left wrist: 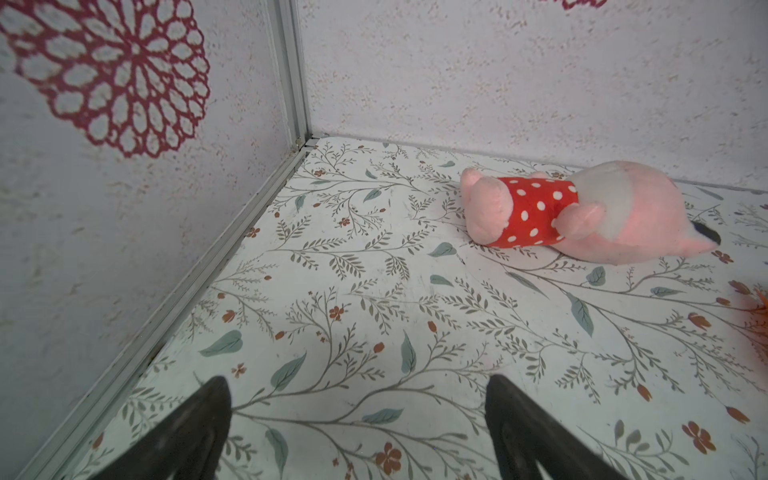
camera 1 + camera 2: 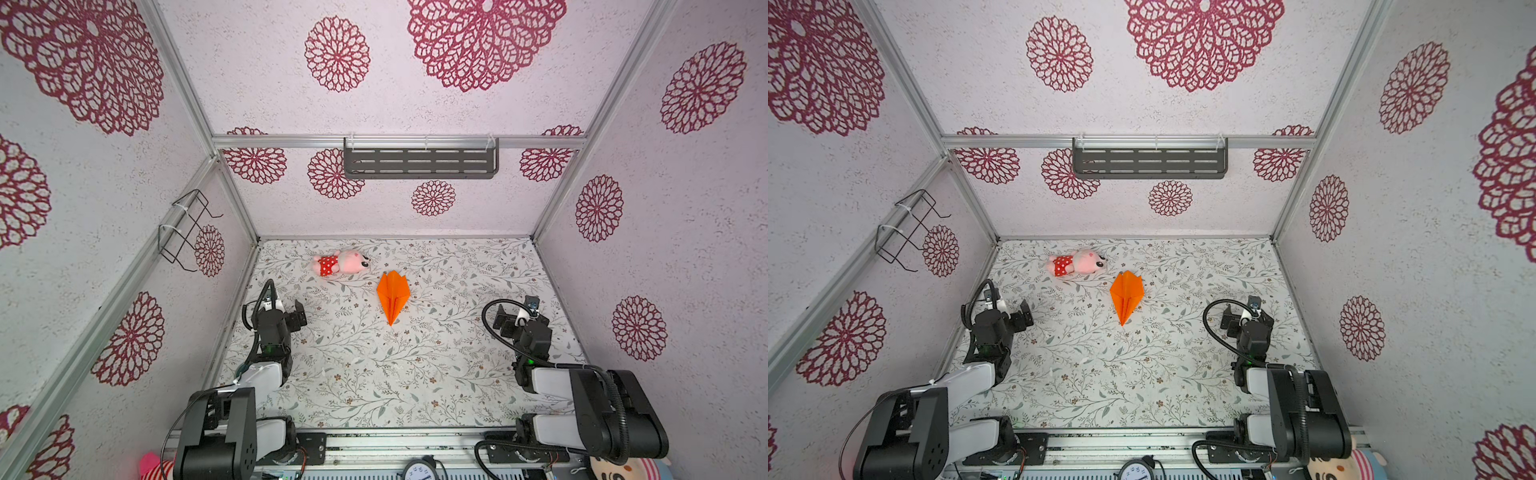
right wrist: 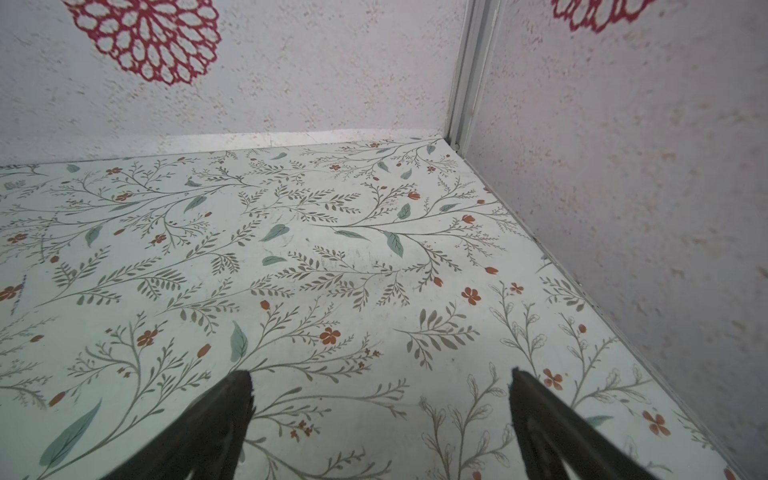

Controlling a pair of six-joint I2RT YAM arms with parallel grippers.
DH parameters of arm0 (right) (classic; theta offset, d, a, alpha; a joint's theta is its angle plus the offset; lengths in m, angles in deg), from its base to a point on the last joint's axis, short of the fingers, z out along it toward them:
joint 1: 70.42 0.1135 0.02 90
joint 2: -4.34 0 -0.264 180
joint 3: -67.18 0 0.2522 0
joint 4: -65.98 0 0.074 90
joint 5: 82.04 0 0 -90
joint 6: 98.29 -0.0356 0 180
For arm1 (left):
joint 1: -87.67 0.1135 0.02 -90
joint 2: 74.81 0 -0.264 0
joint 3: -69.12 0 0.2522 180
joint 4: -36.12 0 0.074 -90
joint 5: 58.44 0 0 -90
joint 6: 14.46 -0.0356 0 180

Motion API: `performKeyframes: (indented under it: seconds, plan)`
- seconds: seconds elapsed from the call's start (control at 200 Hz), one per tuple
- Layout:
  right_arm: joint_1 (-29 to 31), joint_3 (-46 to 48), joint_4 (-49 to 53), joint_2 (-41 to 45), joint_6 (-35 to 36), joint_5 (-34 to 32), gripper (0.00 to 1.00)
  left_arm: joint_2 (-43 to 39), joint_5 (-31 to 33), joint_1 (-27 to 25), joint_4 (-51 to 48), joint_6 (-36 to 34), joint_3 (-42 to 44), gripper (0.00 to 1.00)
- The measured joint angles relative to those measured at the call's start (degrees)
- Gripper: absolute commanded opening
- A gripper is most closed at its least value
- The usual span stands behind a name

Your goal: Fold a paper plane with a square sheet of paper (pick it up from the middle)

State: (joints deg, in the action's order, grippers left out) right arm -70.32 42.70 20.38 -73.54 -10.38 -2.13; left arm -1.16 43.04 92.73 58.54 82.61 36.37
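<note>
I see the plane [image 2: 392, 296] [image 2: 1126, 296] lying flat on the counter [image 2: 415, 374], a bit behind the middle. Its sharp nose points at the front edge and its wide tail points at the back edge. The toy [image 2: 343, 262] [image 2: 1077, 262] lies on its side near the back edge, left of the middle. Its head is near the plane's tail, but they do not touch.

There is lots of bare counter in front of the plane and on both sides of it. The back right corner is bare too. Walls [image 2: 623, 249] close in the left, right and back edges.

My left hand [image 2: 284, 307] [image 1: 357, 382] hangs low by the left edge, well apart from the plane. Its fingers are spread wide and hold nothing. It looks toward the back left corner and the toy [image 1: 582, 212].

My right hand [image 2: 517, 309] [image 3: 380, 372] hangs low by the right edge. It is spread wide too and holds nothing. It looks toward the back right corner.

Both arms are bent up from the front edge.
</note>
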Motion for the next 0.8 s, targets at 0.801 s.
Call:
performKeyframes:
  seconds: [0.801]
  plan:
    - [-0.3, -3.3, -6.6, -10.1, 0.0, 3.8, 0.99, 14.9, -6.2, 2.8, 12.1, 0.9, -5.3, 0.97]
